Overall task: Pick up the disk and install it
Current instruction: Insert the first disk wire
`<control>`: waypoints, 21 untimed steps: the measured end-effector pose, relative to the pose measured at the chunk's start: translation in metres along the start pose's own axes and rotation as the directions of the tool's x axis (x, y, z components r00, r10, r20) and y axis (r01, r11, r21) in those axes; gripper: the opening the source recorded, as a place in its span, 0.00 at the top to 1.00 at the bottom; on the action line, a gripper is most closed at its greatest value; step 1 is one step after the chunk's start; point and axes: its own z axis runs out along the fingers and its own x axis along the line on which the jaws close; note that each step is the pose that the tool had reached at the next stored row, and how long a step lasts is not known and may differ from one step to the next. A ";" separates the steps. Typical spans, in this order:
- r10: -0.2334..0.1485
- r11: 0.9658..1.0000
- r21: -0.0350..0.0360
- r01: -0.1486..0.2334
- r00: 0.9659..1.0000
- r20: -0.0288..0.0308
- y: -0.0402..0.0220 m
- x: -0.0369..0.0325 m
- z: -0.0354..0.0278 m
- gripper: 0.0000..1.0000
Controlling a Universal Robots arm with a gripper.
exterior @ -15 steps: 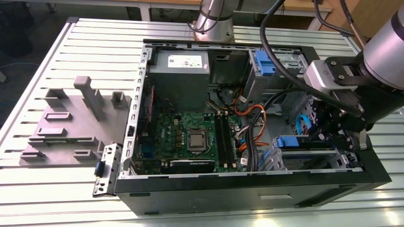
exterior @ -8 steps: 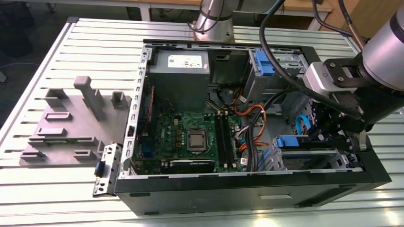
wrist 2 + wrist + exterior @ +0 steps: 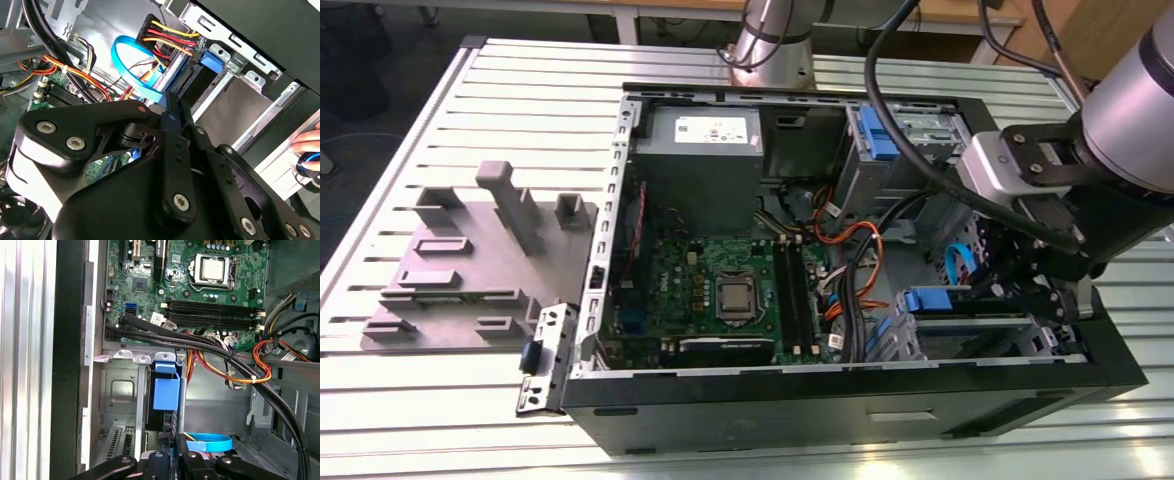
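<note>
Down at the drive cage (image 3: 974, 335) corner of the open computer case (image 3: 854, 400), on the exterior view's right, the gripper (image 3: 172, 107) sits low over the bay with its fingers (image 3: 172, 150) nearly closed. The disk (image 3: 165, 405) stands on edge in the cage slot just past the fingertips, blue rail (image 3: 166, 392) up. Can't tell if they're actually clamped on it. Motherboard (image 3: 734, 290) sits alongside.

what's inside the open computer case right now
A green motherboard with its processor socket, a grey power-supply box, bundled cables and a metal drive cage with a blue latch. The gripper hangs over the cage; its arm covers whatever lies underneath.
</note>
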 end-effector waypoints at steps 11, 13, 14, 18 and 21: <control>-0.028 0.999 0.017 0.028 1.000 0.002 0.0031 -0.0001 0.0004 0.84; -0.030 0.999 0.018 0.030 1.000 0.002 0.0033 -0.0001 0.0007 0.84; -0.030 0.999 0.018 0.030 1.000 0.002 0.0034 -0.0001 0.0008 0.84; -0.030 0.999 0.018 0.030 1.000 0.002 0.0034 -0.0001 0.0015 0.84; -0.030 0.999 0.018 0.030 1.000 0.002 0.0034 0.0000 0.0019 0.84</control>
